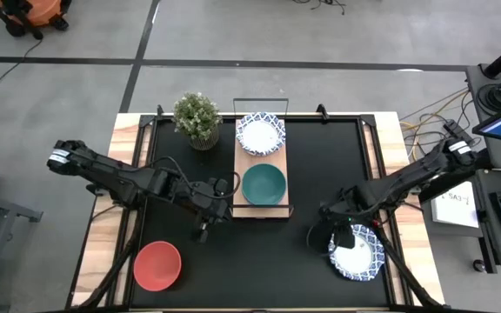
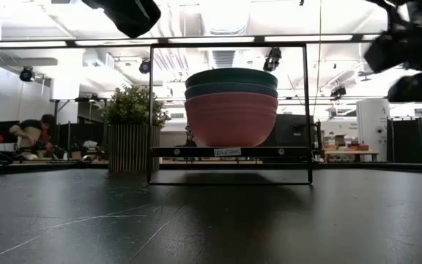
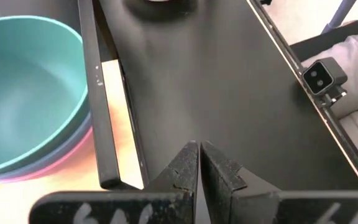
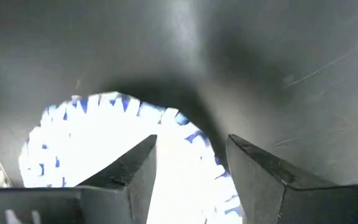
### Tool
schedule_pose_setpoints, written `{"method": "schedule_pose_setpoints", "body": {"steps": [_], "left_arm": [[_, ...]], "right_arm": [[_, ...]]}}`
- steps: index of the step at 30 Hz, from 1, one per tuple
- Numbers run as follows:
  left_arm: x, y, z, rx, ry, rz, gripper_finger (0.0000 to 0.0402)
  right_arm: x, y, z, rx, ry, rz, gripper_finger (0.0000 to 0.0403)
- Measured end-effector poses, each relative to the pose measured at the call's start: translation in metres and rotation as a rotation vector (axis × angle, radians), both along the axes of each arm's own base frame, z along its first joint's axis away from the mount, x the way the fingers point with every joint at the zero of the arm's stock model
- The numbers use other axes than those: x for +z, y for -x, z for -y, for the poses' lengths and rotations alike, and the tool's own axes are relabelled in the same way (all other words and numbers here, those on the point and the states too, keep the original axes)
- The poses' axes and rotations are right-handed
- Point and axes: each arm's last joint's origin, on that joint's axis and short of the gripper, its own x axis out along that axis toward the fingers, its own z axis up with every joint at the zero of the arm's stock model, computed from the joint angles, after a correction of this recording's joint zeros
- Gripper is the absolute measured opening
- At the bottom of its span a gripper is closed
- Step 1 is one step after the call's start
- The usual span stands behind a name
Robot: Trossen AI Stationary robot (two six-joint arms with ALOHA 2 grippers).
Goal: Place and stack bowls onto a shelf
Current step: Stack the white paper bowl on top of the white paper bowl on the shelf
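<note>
The wooden shelf holds a stack of blue-patterned white bowls at its far end. A stack with a green bowl on top sits at its near end; the low view shows green over blue over pink. A red bowl rests on the mat near the left front. Another patterned bowl rests at the right front. My left gripper is shut and hovers beside the shelf's near left corner. My right gripper is open above that bowl's left rim, one finger over the inside and one over the mat.
A potted green plant stands on the mat left of the shelf's far end. The shelf's thin black wire frame rises above the board. The black mat lies bare between the shelf and the right arm. A person sits in the room beyond.
</note>
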Motion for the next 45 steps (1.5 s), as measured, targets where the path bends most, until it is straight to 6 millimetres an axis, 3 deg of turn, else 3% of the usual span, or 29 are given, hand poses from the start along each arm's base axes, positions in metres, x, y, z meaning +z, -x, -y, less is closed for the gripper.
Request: {"method": "schedule_pose_setpoints", "body": {"steps": [5,12,23,27,34,45], "left_arm": [[0.001,0.001,-0.003,0.003,-0.013,0.006,0.0],[0.003,0.002,-0.004,-0.01,-0.034,0.014,0.0],[0.003,0.002,-0.006,-0.037,-0.066,0.026,0.0],[0.008,0.006,-0.007,-0.066,-0.098,0.058,0.0],[0.021,0.015,-0.012,-0.065,-0.207,0.132,0.0],[0.027,0.02,-0.015,-0.058,-0.277,0.167,0.0]], "right_arm": [[-0.019,-0.005,-0.011,0.045,0.022,-0.106,0.0183],[-0.036,-0.009,-0.014,0.058,0.056,-0.187,0.0147],[-0.035,-0.009,-0.015,0.066,0.016,-0.203,0.002],[-0.027,-0.008,-0.014,0.032,-0.044,-0.212,0.0012],[0.019,-0.002,-0.007,-0.121,-0.225,-0.124,0.0009],[0.128,0.011,0.012,-0.294,-0.361,0.439,0.0009]]}}
